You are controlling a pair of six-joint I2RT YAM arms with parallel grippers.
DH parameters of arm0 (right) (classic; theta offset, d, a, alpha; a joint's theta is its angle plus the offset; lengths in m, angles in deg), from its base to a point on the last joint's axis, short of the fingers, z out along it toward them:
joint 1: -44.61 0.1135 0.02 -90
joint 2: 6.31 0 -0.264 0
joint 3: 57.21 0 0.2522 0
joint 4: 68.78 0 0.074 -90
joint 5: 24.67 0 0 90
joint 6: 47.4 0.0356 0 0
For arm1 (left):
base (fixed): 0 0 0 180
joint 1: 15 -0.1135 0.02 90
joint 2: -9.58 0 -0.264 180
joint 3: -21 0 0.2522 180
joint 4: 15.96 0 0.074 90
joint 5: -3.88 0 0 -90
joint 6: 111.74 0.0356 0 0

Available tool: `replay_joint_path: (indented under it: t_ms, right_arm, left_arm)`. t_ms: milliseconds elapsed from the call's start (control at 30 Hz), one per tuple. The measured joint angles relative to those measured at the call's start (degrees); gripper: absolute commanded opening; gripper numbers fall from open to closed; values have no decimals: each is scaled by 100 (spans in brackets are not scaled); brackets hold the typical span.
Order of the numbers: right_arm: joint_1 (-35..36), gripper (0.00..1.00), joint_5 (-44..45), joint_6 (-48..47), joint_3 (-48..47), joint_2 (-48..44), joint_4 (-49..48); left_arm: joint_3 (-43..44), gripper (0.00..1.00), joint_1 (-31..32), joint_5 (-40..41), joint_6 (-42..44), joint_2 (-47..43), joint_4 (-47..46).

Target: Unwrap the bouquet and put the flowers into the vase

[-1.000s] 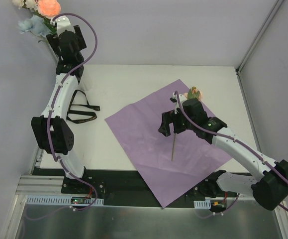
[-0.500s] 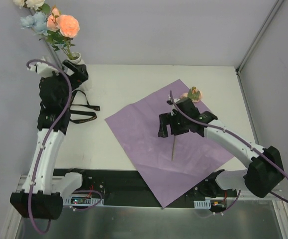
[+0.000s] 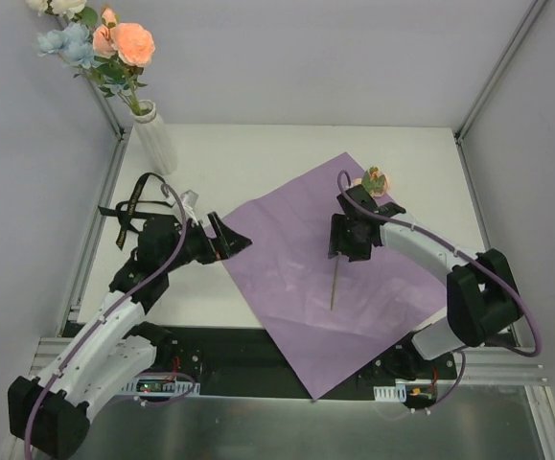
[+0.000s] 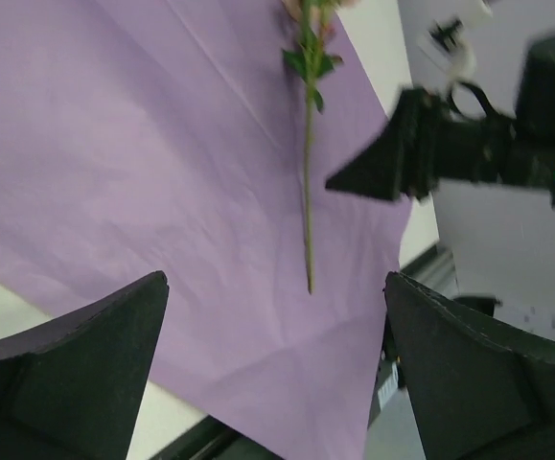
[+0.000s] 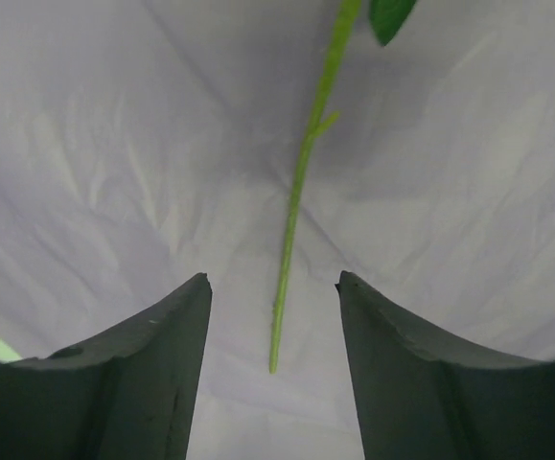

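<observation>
The white ribbed vase (image 3: 154, 136) stands at the back left corner with several flowers (image 3: 114, 46) in it. One more flower lies on the unfolded purple paper (image 3: 287, 278), its peach bloom (image 3: 375, 180) at the far end and its green stem (image 3: 335, 286) pointing toward me. My right gripper (image 3: 342, 251) hangs over that stem; in the right wrist view it (image 5: 272, 280) is open, and the stem (image 5: 301, 182) runs between the fingers without touching them. My left gripper (image 3: 231, 244) is wide open and empty at the paper's left edge, facing the stem (image 4: 307, 192).
The black ribbon (image 3: 128, 203) lies loose on the white table left of the paper, behind my left arm. The paper's near corner hangs over the table's front edge. Grey walls close in the left, back and right sides.
My left arm has left the vase, where the flowers now stand, and swung down to the paper's left edge. My right gripper has shifted over the stem and its jaws have narrowed.
</observation>
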Motion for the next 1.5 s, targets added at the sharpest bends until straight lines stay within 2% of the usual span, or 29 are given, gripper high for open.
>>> replay_joint_path:
  t_ms: [133, 267, 367, 467, 633, 667, 833, 933, 1100, 1267, 1500]
  right_arm:
    - [-205, 54, 122, 153, -184, 461, 0]
    - [-254, 46, 186, 164, -474, 920, -35]
    - [-269, 38, 238, 173, -597, 1132, -55]
    - [-284, 35, 291, 184, -667, 1340, -101]
    - [-295, 11, 352, 203, -695, 1572, -149]
    - [-295, 2, 369, 208, -695, 1585, -149]
    - [-295, 1, 597, 197, -702, 1504, -138]
    - [-282, 1, 789, 74, -678, 1010, -118]
    - [-127, 1, 802, -459, -503, -850, -566]
    - [164, 1, -214, -1016, 118, -2487, -1574]
    - [815, 1, -1237, -1381, 981, -3167, -2249]
  left_arm:
    - [-345, 94, 1054, 85, -87, -514, -140]
    - [-675, 94, 1626, 306, -273, -579, -280]
    - [-857, 94, 1823, 422, -363, -573, -275]
    - [-931, 94, 1930, 527, -428, -577, -278]
    - [-933, 94, 1930, 533, -431, -614, -308]
    - [-933, 93, 1930, 533, -431, -616, -317]
    - [-931, 93, 1930, 533, -428, -629, -321]
    - [-907, 94, 1930, 533, -426, -662, -317]
    - [-623, 95, 1930, 514, -411, -643, -374]
    - [-376, 95, 1930, 352, -474, -501, -918]
    - [-157, 80, 2017, 164, -898, -85, -1989]
